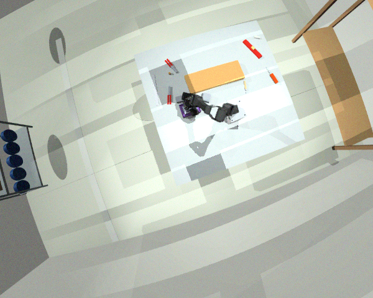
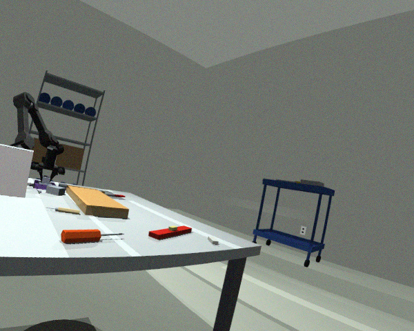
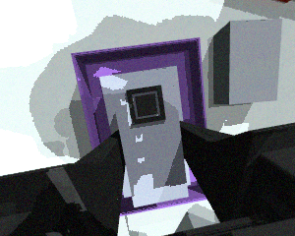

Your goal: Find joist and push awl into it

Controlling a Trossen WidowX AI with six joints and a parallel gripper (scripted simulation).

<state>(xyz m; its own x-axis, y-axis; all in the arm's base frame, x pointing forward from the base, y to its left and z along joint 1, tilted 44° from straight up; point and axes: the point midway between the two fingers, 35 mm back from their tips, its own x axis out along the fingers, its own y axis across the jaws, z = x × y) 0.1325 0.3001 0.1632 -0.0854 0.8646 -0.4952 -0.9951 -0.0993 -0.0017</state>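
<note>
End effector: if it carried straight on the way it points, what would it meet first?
Pointing down, the end effector has the stud finder between its fingers; beyond that, probably the floor of the purple tray, though the remaining depth is unclear.
</note>
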